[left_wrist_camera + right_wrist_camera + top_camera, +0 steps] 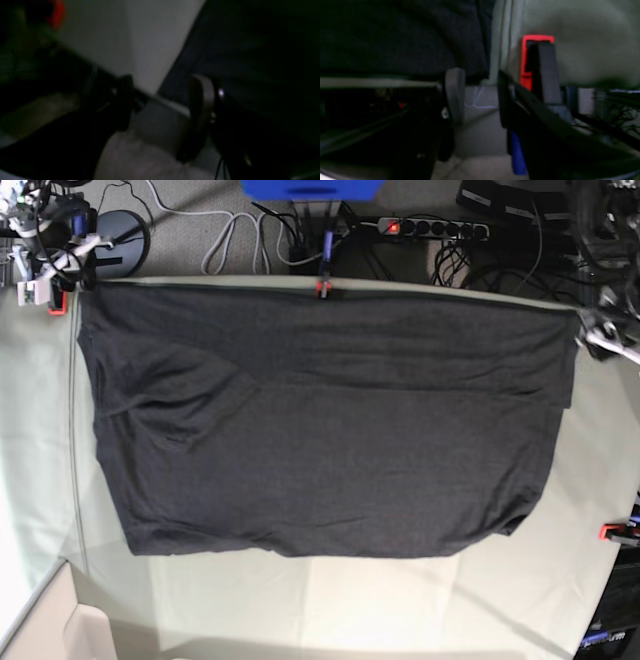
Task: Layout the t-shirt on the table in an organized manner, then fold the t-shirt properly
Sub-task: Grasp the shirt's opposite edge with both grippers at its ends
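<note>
The shirt (330,420) lies spread dark-side up on the table (560,580); both grippers (162,110) (477,97) at its far corners, jaws apart, empty.

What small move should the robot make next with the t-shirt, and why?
Probably start the first fold by gripping one side. The t-shirt already lies spread flat, plain side up, on the table, and both grippers, left and right, look open at its far corners.

Beyond the far edge you have a power strip (432,227) with its red switch lit, lying on the floor among black cables. Left of it you see a grey cable (232,232) looped, and a blue box (312,188) at top centre.
</note>
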Robot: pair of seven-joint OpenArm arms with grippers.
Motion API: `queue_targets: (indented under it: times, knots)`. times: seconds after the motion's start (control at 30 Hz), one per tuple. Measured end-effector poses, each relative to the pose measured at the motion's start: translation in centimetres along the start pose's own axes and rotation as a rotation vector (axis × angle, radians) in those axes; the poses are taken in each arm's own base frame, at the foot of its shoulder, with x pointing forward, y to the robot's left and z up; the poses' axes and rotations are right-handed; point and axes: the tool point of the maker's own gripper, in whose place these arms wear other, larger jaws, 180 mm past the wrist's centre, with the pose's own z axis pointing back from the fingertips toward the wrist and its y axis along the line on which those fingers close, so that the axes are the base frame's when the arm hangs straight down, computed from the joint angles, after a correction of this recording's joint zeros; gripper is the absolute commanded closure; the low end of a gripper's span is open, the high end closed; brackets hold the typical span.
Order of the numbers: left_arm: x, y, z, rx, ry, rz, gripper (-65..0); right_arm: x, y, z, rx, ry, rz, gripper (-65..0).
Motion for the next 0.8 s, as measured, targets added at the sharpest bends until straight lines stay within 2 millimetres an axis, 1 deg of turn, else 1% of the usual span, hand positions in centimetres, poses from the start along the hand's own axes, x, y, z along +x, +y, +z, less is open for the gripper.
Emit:
queue_targets:
  times: [0.03, 0.1, 0.13, 0.17, 0.2, 0.27, 0.3, 0.37, 0.4, 0.43, 0.5, 0.53, 0.63, 0.7, 0.73, 0.8]
  knots:
    - [1.1, 0.7, 0.6, 0.018, -0.038, 0.011, -37.6, 0.3, -0.4, 0.3, -0.011, -0.021, -0.027, -22.9]
    - [3.4, 2.2, 1.0, 0.060, -0.104, 0.050, -37.6, 0.5, -1.9, 0.9, -0.050, -0.038, -0.045, -22.9]
    - [4.7, 2.2, 0.8, 0.064, -0.129, 0.083, -37.7, 0.8, -2.2, 1.1, -0.059, -0.055, -0.059, -22.9]
    - [6.2, 1.8, 0.4, 0.053, -0.153, 0.105, -37.9, 0.8, -2.1, 1.1, -0.061, -0.059, -0.070, -22.9]
    - [8.0, 1.3, -0.2, 0.028, -0.184, 0.144, -37.9, 0.8, -2.0, 0.9, -0.067, -0.062, -0.078, -22.9]
    - [11.5, -0.7, -1.5, -0.043, -0.229, 0.210, -37.8, 0.8, -2.1, 0.7, -0.077, -0.063, -0.100, -22.9]
    - [13.3, -1.4, -2.4, -0.060, -0.242, 0.243, -37.7, 1.0, -2.3, 0.8, -0.086, -0.070, -0.108, -22.9]
    - [16.5, -3.5, -4.6, -0.111, -0.276, 0.285, -37.6, 1.2, -2.8, 1.2, -0.105, -0.096, -0.129, -22.9]
    - [17.0, -4.6, -5.9, -0.122, -0.269, 0.294, -37.6, 1.2, -3.1, 1.4, -0.117, -0.101, -0.136, -22.9]
    - [18.0, -5.7, -7.3, -0.133, -0.280, 0.294, -37.6, 1.1, -3.5, 1.7, -0.131, -0.106, -0.143, -22.9]
    - [18.4, -9.2, -10.2, -0.147, -0.271, 0.231, -37.6, 1.0, -4.1, 2.0, -0.152, -0.100, -0.145, -22.9]
    - [18.3, -11.1, -11.3, -0.157, -0.265, 0.190, -37.6, 0.8, -4.1, 1.9, -0.151, -0.089, -0.143, -22.9]
    - [18.5, -16.1, -13.2, -0.180, -0.330, 0.020, -37.6, 1.3, -3.7, 1.7, -0.144, -0.103, -0.143, -22.9]
    - [18.4, -18.2, -13.9, -0.180, -0.382, -0.081, -37.6, 1.3, -3.5, 1.6, -0.138, -0.109, -0.150, -22.9]
    - [18.5, -18.7, -14.2, -0.174, -0.412, -0.109, -37.6, 1.4, -3.4, 1.5, -0.139, -0.111, -0.151, -22.9]
    - [17.8, -19.4, -14.8, -0.166, -0.432, -0.111, -37.6, 1.4, -3.4, 1.5, -0.137, -0.112, -0.152, -22.9]
